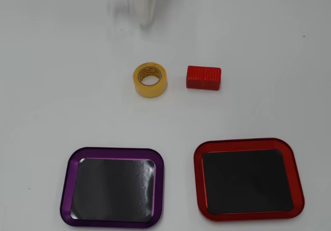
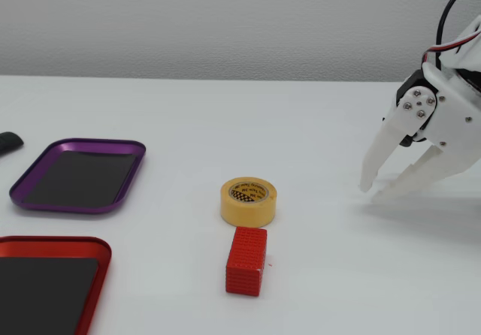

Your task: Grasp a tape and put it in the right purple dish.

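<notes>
The yellow tape lies flat on the white table, core opening up, and also shows in the fixed view. The purple dish lies empty at the lower left of the overhead view and at the left of the fixed view. My white gripper hovers low over the table at the right of the fixed view, well apart from the tape. Its fingertips are together and hold nothing. In the overhead view the gripper shows blurred at the top edge, beyond the tape.
A red ribbed block lies right beside the tape, also seen in the fixed view. A red-rimmed dish lies beside the purple one. A small black object sits at the left edge.
</notes>
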Tool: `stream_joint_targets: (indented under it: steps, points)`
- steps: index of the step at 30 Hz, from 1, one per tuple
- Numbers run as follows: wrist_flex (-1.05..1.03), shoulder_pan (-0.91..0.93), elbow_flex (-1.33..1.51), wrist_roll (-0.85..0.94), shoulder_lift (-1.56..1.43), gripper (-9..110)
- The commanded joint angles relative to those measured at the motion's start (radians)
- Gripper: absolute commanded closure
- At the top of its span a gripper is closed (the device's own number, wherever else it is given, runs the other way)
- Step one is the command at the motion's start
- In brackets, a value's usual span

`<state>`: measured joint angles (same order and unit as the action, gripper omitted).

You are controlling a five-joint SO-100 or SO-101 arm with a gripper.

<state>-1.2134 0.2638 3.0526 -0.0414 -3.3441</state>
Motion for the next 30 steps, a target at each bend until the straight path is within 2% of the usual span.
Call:
stream_joint_targets:
  steps: [1,18,21,30]
  points:
    - [0.006,-0.084,-0.002,-0.003,-0.086,102]
    - [0.067,-0.094,-0.012,-0.002,-0.075,102]
    - [0.066,-0.101,-0.091,-0.005,-0.054,102]
    - [0.103,-0.176,-0.380,-0.005,0.337,102]
